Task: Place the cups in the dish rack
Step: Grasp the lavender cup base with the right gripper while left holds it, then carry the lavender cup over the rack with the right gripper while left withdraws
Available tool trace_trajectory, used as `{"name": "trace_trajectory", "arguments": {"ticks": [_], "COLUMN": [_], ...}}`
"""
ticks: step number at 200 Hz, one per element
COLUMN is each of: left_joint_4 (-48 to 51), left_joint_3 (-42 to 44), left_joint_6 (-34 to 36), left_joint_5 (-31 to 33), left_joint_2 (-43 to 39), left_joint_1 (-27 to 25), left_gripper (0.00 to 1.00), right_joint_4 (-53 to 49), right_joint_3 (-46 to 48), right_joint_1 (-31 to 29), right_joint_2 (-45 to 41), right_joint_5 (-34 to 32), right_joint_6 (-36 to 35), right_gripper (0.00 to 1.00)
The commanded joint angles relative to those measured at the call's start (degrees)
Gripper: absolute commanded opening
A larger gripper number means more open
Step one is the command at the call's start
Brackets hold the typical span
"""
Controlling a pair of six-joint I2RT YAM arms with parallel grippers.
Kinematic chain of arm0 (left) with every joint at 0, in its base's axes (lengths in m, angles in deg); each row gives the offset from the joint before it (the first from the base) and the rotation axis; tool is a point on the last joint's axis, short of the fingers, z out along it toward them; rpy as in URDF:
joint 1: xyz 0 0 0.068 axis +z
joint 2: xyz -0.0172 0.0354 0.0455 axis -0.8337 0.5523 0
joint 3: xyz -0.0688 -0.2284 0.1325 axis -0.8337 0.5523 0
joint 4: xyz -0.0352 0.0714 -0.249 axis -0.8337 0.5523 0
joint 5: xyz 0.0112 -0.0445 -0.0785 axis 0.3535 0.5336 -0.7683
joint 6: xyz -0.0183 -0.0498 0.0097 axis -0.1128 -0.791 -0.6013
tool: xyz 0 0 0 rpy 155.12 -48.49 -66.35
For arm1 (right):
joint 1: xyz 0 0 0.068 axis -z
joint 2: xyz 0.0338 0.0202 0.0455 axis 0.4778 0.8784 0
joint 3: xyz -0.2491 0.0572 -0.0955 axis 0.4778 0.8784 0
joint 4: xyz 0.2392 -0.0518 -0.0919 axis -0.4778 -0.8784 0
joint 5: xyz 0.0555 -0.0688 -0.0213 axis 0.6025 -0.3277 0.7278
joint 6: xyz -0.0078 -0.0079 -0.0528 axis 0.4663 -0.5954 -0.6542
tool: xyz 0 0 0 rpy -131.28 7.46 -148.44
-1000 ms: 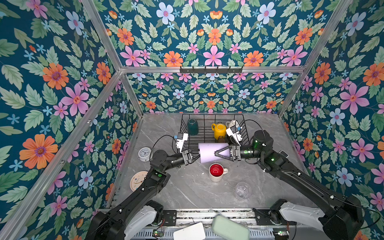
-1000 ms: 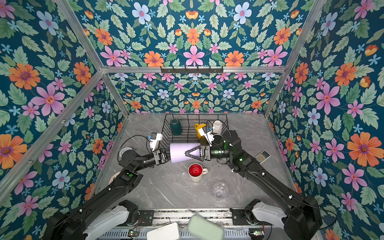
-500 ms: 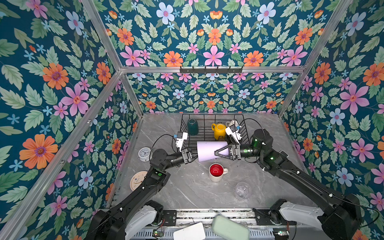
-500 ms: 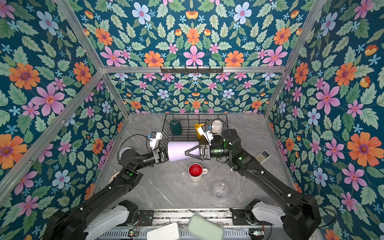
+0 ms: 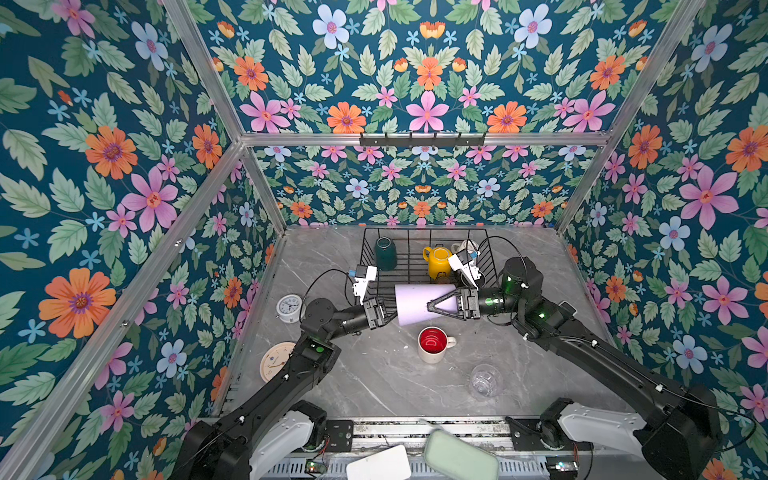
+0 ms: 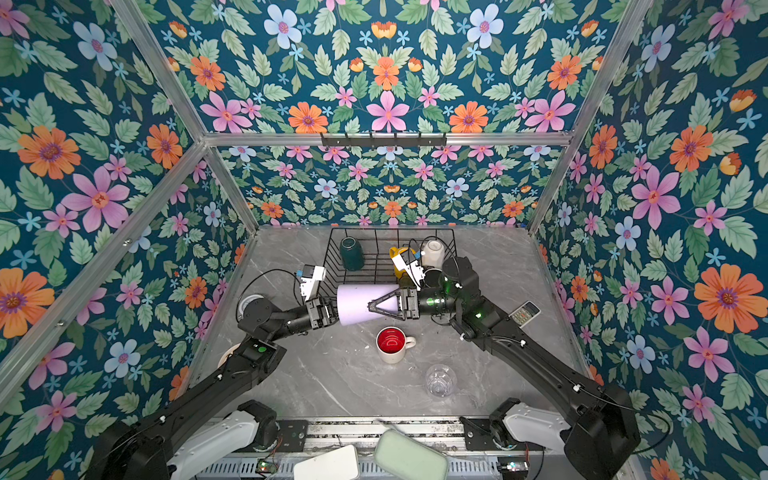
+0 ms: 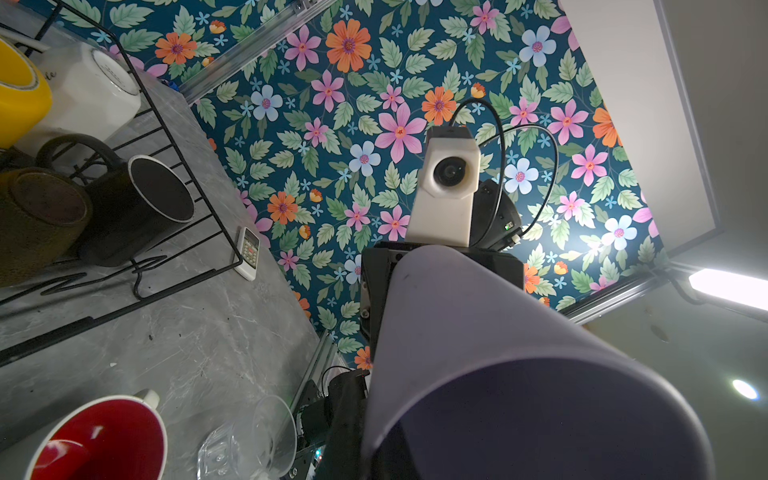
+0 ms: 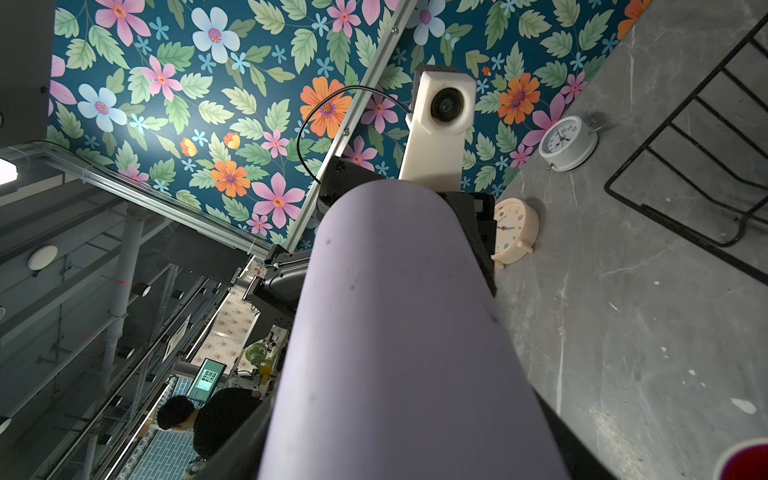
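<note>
Top views: left gripper (image 5: 390, 316) pinches lilac tumbler (image 5: 412, 297); right gripper (image 5: 433, 307) straddles it, grip unclear.

The right tool (image 5: 432, 306) has drawn its jaws closer about the narrow end of the long lilac plastic tumbler (image 5: 415, 301) — whether they now press it cannot be told. The tumbler, level above the grey counter (image 5: 374, 374), has edged slightly leftward — nearer the black wire dish rack (image 5: 415, 229).

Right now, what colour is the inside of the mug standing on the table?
Red inside the mug, white outside; clearest in a top view.
</note>
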State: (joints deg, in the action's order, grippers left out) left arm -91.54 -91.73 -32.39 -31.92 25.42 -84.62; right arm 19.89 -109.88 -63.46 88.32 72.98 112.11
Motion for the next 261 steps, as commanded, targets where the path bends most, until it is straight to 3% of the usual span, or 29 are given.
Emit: {"name": "trace_trajectory", "arguments": {"ticks": [1, 41, 74, 100, 140, 175, 197, 233, 261], "left_joint_4": [-2.4, -1.4, 1.5, 3.5, 7.0, 8.9, 12.0, 27.2, 46.1], "left_joint_3": [-0.2, -0.6, -1.2, -1.4, -1.8, -2.4, -3.0, -6.4, -11.7], "left_joint_6": [1.2, 1.8, 3.2, 4.1, 6.0, 7.3, 9.4, 18.6, 28.5], "left_joint_5": [-2.3, -2.7, -2.1, -1.6, -0.6, -0.5, 0.4, 6.3, 20.1], "left_joint_2": [-0.3, -0.4, -1.0, -1.7, -2.5, -2.6, -3.3, -6.7, -11.0], "left_joint_1": [-0.1, -0.1, -0.1, -0.1, 0.0, 0.0, 0.0, 0.1, 0.4], "left_gripper": [0.00, 0.00, 0.00, 0.00, 0.20, 0.56, 0.73, 0.82, 0.89], "right_joint_4": [-2.5, -4.0, -5.6, -8.6, -12.5, -15.7, -17.1, -21.9, -28.3], "right_joint_3": [-0.3, -0.7, -0.7, -1.3, -2.6, -4.1, -4.8, -6.8, -10.3], "right_joint_1": [0.0, 0.0, 0.0, 0.0, 0.0, 0.1, 0.3, 0.3, 0.3], "right_joint_2": [0.5, 0.5, -0.6, -2.1, -3.9, -5.4, -6.1, -6.8, -6.6], "right_joint_5": [-3.7, -4.6, -6.5, -8.5, -10.6, -12.3, -13.1, -15.8, -20.0], "right_joint_6": [-0.8, -1.4, -2.0, -4.1, -6.0, -8.0, -8.7, -10.9, -14.4], "right_gripper": [0.60, 0.49, 0.33, 0.30, 0.27, 0.26, 0.25, 0.24, 0.23]}}
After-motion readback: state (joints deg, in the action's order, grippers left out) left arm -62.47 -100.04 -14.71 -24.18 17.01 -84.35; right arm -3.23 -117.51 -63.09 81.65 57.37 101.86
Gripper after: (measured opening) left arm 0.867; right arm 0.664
